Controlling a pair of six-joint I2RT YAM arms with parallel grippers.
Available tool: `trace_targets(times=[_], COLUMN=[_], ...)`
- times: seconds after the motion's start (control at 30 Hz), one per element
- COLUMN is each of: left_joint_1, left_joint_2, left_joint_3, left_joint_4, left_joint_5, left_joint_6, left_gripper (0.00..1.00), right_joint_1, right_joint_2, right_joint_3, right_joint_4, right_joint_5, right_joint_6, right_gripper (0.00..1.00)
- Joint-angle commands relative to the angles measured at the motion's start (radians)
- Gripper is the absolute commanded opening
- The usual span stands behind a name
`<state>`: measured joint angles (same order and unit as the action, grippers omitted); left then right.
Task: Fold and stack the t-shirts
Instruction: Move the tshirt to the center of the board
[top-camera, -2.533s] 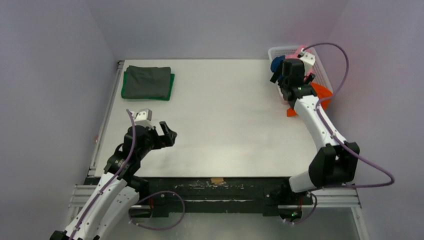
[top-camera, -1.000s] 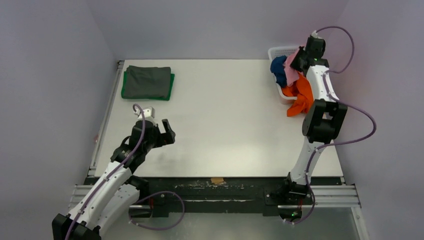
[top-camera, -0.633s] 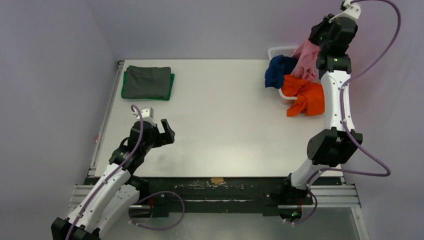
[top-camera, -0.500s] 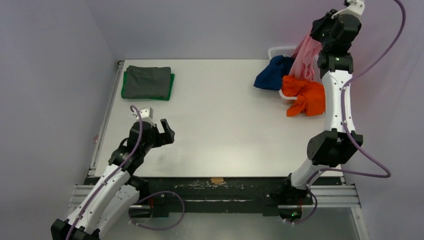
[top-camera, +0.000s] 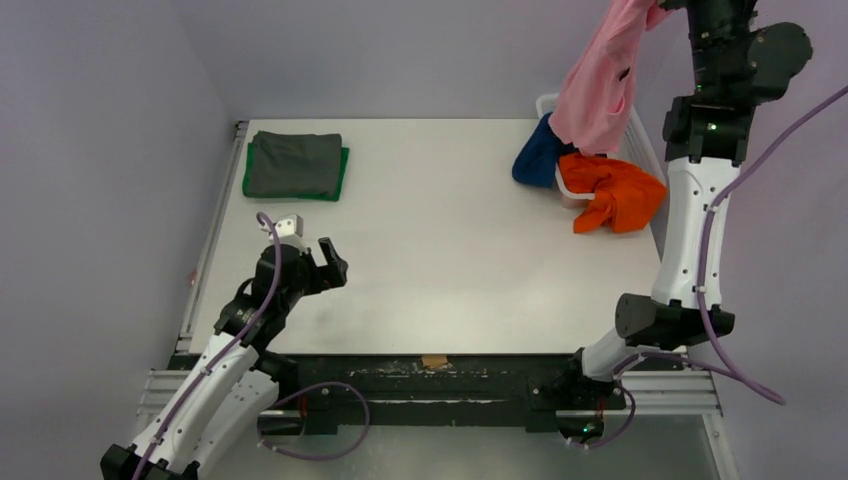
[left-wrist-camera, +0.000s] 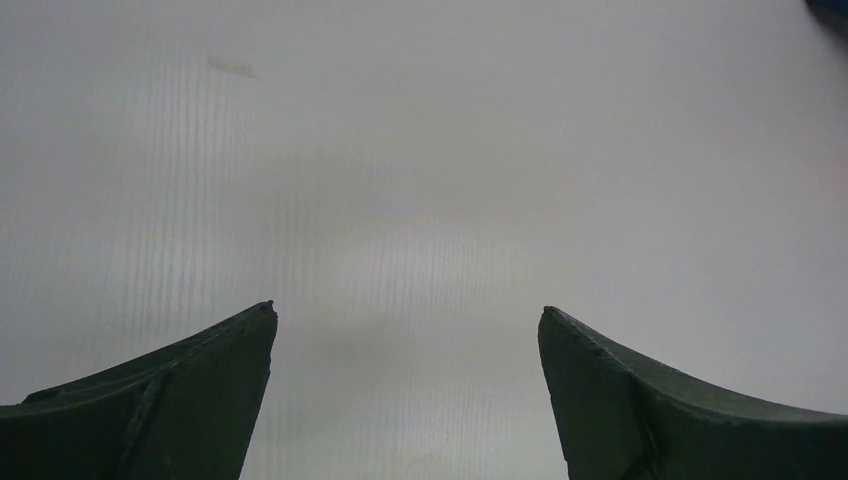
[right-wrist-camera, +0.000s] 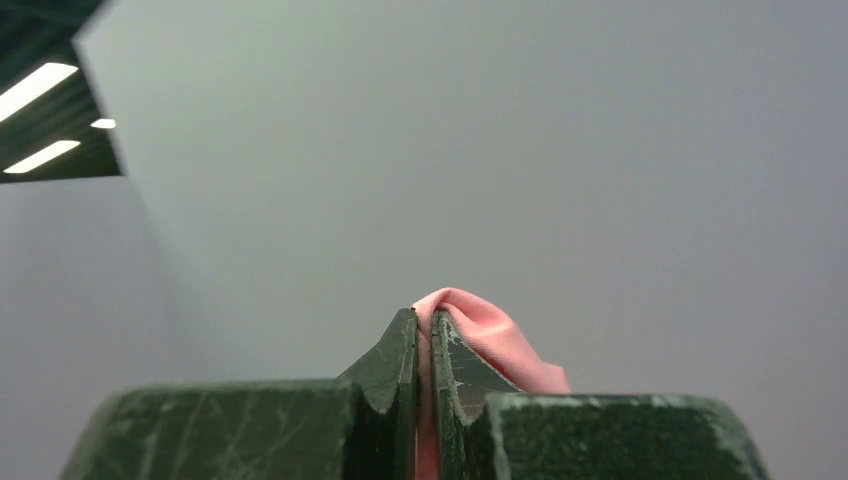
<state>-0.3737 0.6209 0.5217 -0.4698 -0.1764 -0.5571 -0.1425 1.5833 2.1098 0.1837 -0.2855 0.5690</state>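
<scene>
1. Your right gripper (right-wrist-camera: 425, 352) is clamped on a fold of the pink t-shirt (top-camera: 600, 85). In the right wrist view its jaws stand almost together with pink cloth pinched between them.
2. You hold that shirt high above the far right corner of the bench (top-camera: 450, 260). The right arm is stretched upward, so the gripper sits at the top edge of the overhead view. The cloth hangs in a loose drape and its lower part shows in front of the white mesh basket (top-camera: 546, 101). You cannot tell from these views whether it touches anything below.
3. The navy blue t-shirt (top-camera: 533, 155) lies crumpled near the far right corner. It spills from the basket's left side onto the bench, and its top is hidden behind the pink cloth.
4. The orange t-shirt (top-camera: 615, 195) lies bunched just beside the navy one, nearer the right edge. It is draped over the basket's near side, with part of it resting on the bench.
5. At the far left corner the dark grey t-shirt (top-camera: 293, 163) lies folded flat on top of the green t-shirt (top-camera: 345, 170). Only a thin strip of green shows along the right and near sides.
6. Your left gripper (left-wrist-camera: 405, 315) has its jaws spread wide with nothing between them. It hovers over bare bench by the near left corner, well apart from every shirt.
</scene>
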Motion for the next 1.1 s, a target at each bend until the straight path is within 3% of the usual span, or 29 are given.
trace_targets(times=[0.0, 0.1, 0.27, 0.5, 0.63, 0.77, 0.83, 1.0, 1.07], left_joint_1=[-0.002, -0.002, -0.002, -0.002, -0.002, -0.002, -0.002, -0.001, -0.002], left_joint_2=[-0.005, -0.017, -0.055, -0.122, -0.169, -0.162, -0.14, -0.057, -0.012], left_joint_3=[0.025, 0.027, 0.043, 0.114, 0.115, 0.106, 0.11, 0.095, 0.091], left_joint_4=[0.015, 0.003, -0.023, -0.198, -0.269, -0.28, -0.28, -0.239, -0.212], left_joint_5=[-0.014, -0.014, -0.001, -0.075, -0.122, -0.11, -0.108, -0.071, -0.038], left_joint_6=[-0.004, -0.006, -0.017, -0.103, -0.171, -0.191, -0.194, -0.181, -0.173], left_gripper=[1.0, 1.0, 1.0, 1.0, 1.0, 1.0, 1.0, 1.0, 1.0], right_joint_1=[0.047, 0.142, 0.434, 0.651, 0.652, 0.64, 0.595, 0.399, 0.39], right_joint_2=[0.043, 0.041, 0.028, 0.095, -0.047, -0.242, -0.299, -0.301, -0.259], right_joint_3=[0.187, 0.192, 0.186, 0.156, -0.098, -0.442, -0.607, -0.944, -0.968], right_joint_4=[0.153, 0.098, -0.14, -0.181, -0.213, -0.325, -0.422, -0.499, -0.534], right_joint_5=[-0.209, -0.229, -0.178, -0.149, -0.026, 0.402, 0.53, 0.488, 0.555], right_joint_6=[0.174, 0.183, 0.001, 0.007, -0.055, -0.186, -0.169, -0.068, -0.072], right_gripper=[0.0, 0.0, 0.0, 0.0, 0.0, 0.0, 0.0, 0.0, 0.16])
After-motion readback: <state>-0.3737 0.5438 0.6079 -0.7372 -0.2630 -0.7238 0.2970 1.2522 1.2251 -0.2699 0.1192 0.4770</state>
